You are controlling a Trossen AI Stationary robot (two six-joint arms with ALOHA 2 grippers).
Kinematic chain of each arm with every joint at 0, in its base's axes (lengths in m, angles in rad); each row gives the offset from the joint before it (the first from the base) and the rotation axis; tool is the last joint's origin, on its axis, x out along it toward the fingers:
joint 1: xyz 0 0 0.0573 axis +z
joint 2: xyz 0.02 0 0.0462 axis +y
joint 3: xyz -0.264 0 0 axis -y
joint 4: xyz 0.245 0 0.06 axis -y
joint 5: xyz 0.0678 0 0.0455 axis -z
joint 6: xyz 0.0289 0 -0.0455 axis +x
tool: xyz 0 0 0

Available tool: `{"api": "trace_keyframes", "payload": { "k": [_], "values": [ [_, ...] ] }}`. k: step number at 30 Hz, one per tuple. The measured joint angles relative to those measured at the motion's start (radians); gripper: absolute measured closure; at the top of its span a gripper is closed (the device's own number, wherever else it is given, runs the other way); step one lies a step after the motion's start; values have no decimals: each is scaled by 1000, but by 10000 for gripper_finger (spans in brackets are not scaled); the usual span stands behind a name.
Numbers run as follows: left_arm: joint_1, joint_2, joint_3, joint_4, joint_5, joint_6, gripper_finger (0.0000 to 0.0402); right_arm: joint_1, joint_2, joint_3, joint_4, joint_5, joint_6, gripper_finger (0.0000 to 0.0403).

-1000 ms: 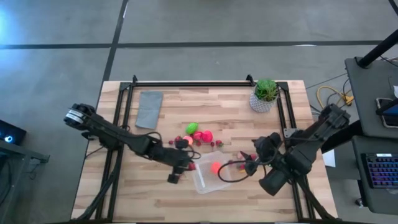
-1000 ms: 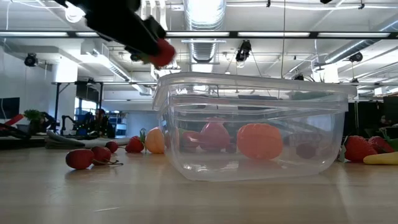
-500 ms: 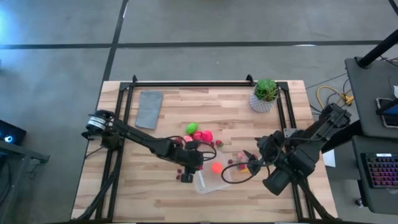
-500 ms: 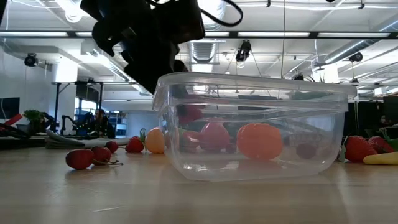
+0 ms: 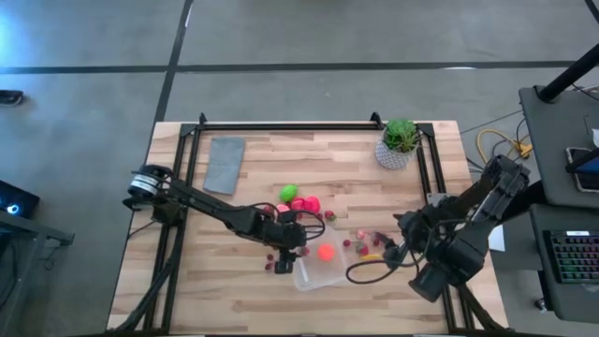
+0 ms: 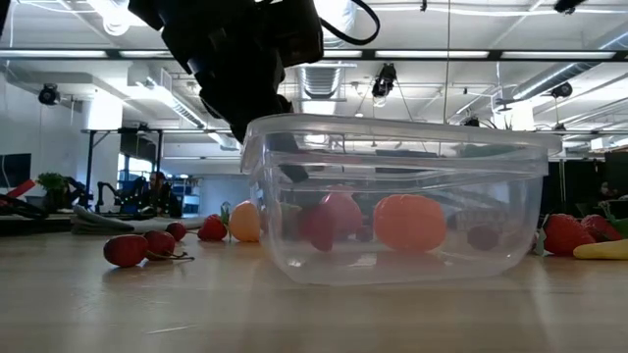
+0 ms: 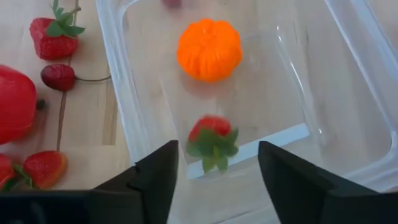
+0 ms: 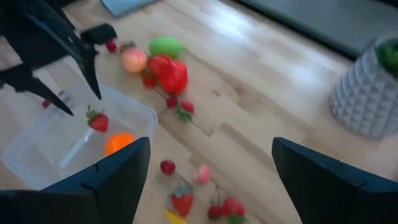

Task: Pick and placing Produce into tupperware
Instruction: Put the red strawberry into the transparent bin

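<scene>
The left end effector [image 5: 293, 241] is held over the clear, roughly square plastic container [image 5: 316, 266] on the wooden tabletop [image 5: 243, 290], fingers spread wide, with nothing gripped. A small red strawberry [image 7: 212, 140] is seen just below them inside the container, near a round orange ribbed piece [image 7: 209, 49]. Green, pink and red pieces [image 5: 298, 199] lie beside the container. The right end effector [image 5: 393, 251] is held near scattered berries [image 5: 363, 244], fingers wide apart and empty.
</scene>
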Motion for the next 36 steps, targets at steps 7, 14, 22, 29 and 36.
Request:
{"api": "trace_keyframes", "payload": {
  "k": [7, 14, 22, 29, 36],
  "values": [
    [2, -23, 0, -7, -19, 3, 151, 40, -3, -51, 38, -200, 39, 74],
    [2, -115, 0, -6, -14, 11, 150, 69, -37, -93, 294, -389, -374, 74],
    [2, -205, -1, -13, -14, 4, 150, 63, -130, -218, 326, -469, -424, 76],
    [2, -234, -1, -30, -10, 4, 150, 24, -368, -452, 434, -506, -452, 76],
    [2, -246, -2, -129, 27, -30, 150, -84, -490, -586, 591, -549, -564, 76]
  ]
}}
